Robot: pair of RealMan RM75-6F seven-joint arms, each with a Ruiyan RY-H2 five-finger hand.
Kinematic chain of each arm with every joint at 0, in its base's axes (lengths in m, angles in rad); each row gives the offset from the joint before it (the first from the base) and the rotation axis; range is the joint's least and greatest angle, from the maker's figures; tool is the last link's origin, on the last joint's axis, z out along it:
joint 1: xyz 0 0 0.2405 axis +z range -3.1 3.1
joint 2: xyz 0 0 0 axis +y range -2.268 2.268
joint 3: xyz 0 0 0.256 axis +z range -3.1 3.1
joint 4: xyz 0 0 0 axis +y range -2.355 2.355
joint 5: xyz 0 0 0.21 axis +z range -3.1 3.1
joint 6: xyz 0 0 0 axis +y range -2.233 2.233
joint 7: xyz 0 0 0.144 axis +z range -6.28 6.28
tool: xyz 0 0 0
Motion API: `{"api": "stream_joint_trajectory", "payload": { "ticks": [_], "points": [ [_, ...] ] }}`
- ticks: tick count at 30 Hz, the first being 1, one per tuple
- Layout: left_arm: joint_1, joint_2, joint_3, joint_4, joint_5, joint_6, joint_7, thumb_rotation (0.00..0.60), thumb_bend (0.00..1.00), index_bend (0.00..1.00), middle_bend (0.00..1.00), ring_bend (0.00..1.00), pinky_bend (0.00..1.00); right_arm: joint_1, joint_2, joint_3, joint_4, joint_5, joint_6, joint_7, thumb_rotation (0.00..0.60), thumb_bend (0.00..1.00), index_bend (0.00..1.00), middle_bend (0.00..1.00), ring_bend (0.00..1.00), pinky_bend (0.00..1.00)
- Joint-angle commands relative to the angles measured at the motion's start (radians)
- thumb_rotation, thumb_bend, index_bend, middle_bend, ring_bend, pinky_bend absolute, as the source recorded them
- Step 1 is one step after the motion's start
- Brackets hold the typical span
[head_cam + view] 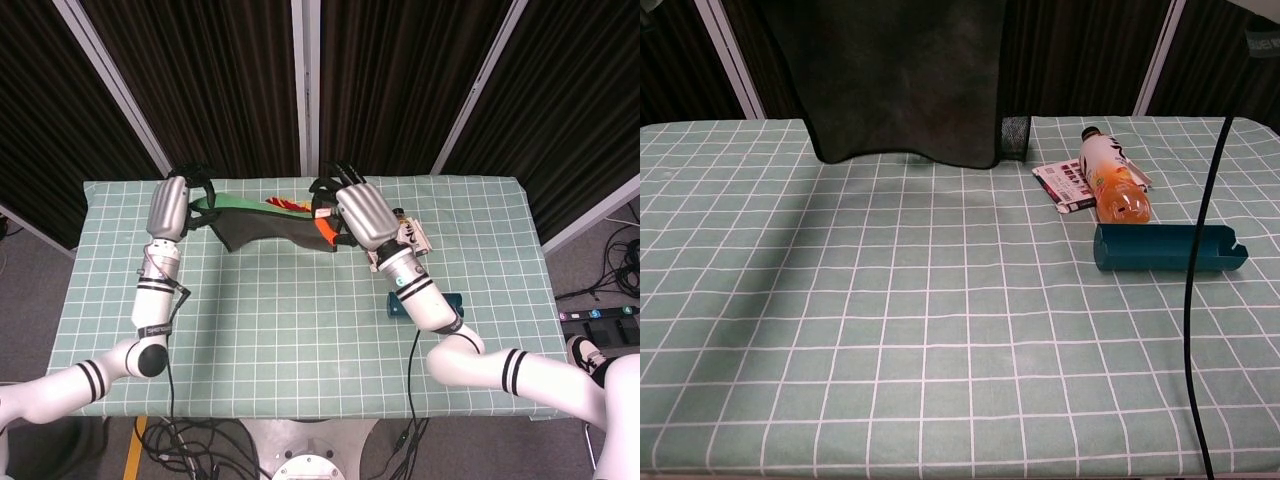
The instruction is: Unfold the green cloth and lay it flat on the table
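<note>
The green cloth [255,222] hangs spread between my two raised hands above the far half of the table. My left hand [170,208] grips its left top corner and my right hand [360,212] grips its right top corner. Red and orange marks show along the top edge near the right hand. In the chest view the cloth [905,80] hangs as a dark sheet, with its lower edge at about table level near the far side. Neither hand shows in the chest view.
An orange drink bottle [1112,180] lies on a small printed packet [1065,187] at the far right. A teal box [1168,247] lies in front of them. A black mesh object [1015,136] stands behind the cloth's right edge. A black cable [1200,300] hangs at the right.
</note>
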Motion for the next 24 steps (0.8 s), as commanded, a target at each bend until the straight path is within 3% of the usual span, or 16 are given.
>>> {"api": "stream_joint_trajectory", "payload": {
  "ticks": [1, 12, 15, 24],
  "points": [
    [0.032, 0.008, 0.052, -0.032, 0.038, 0.016, -0.010, 0.600, 0.45, 0.80, 0.46, 0.27, 0.22, -0.014, 0.013, -0.048, 0.013, -0.057, -0.048, 0.074, 0.600, 0.56, 0.87, 0.30, 0.03, 0.02],
    [0.166, 0.000, 0.331, -0.082, 0.237, 0.086, 0.049, 0.600, 0.43, 0.80, 0.46, 0.27, 0.22, -0.063, 0.052, -0.236, -0.041, -0.215, -0.164, 0.196, 0.600, 0.55, 0.87, 0.30, 0.02, 0.01],
    [0.200, 0.000, 0.382, -0.095, 0.279, 0.110, 0.061, 0.600, 0.42, 0.80, 0.46, 0.27, 0.22, -0.073, 0.063, -0.270, -0.061, -0.255, -0.168, 0.207, 0.600, 0.55, 0.87, 0.30, 0.02, 0.01],
    [0.254, -0.011, 0.469, -0.138, 0.359, 0.133, 0.128, 0.600, 0.40, 0.79, 0.46, 0.27, 0.22, -0.109, 0.074, -0.351, -0.106, -0.330, -0.150, 0.189, 0.600, 0.55, 0.87, 0.30, 0.02, 0.01]
  ]
}}
